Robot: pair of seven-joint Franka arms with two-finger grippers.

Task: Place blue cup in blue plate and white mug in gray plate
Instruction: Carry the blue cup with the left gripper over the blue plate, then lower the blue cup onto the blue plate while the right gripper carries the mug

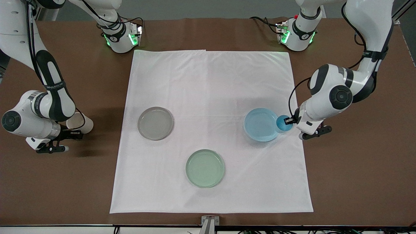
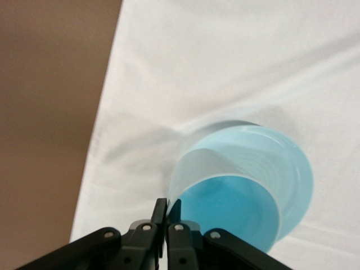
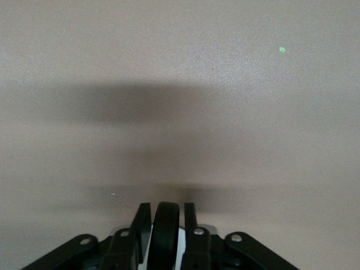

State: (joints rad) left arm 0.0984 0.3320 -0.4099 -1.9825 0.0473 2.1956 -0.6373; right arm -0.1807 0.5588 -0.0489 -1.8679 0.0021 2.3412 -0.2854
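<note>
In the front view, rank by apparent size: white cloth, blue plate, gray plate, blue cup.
1. white cloth
2. blue plate and gray plate, which look alike
3. blue cup, held by the left gripper

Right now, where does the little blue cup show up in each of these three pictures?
Front view: the blue cup is held in the left gripper, at the blue plate's edge toward the left arm's end.
Left wrist view: the cup fills the lower middle, its rim pinched between the fingers.
Right wrist view: not in it; mostly bare table.
Shared landmark: the white cloth, seen in the front and left wrist views.
</note>
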